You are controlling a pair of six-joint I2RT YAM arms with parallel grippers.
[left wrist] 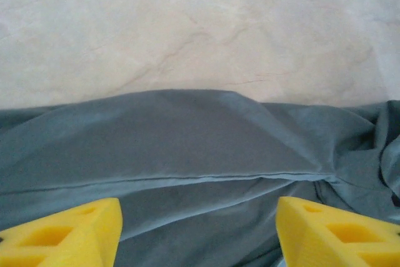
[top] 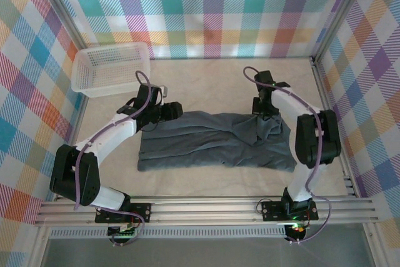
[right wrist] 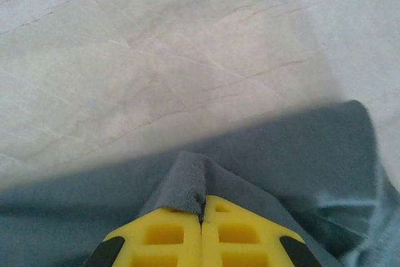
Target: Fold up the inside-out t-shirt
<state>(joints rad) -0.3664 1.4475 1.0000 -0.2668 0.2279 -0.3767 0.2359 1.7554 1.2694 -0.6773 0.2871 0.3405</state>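
Note:
The inside-out t-shirt (top: 212, 142) is slate blue-grey and lies wrinkled across the middle of the table, folded into a long band. My left gripper (top: 170, 112) hovers at its far left edge, open, its yellow fingers (left wrist: 69, 232) wide apart over the cloth (left wrist: 187, 148) with nothing pinched. At the shirt's far right edge my right gripper (top: 261, 109) is shut on a small ridge of fabric (right wrist: 190, 179), which rises between the closed yellow fingertips (right wrist: 164, 232).
A white lattice basket (top: 111, 68) stands at the back left, close behind the left arm. Checked walls enclose the table on three sides. Bare pale tabletop (top: 212, 85) lies beyond the shirt's far edge.

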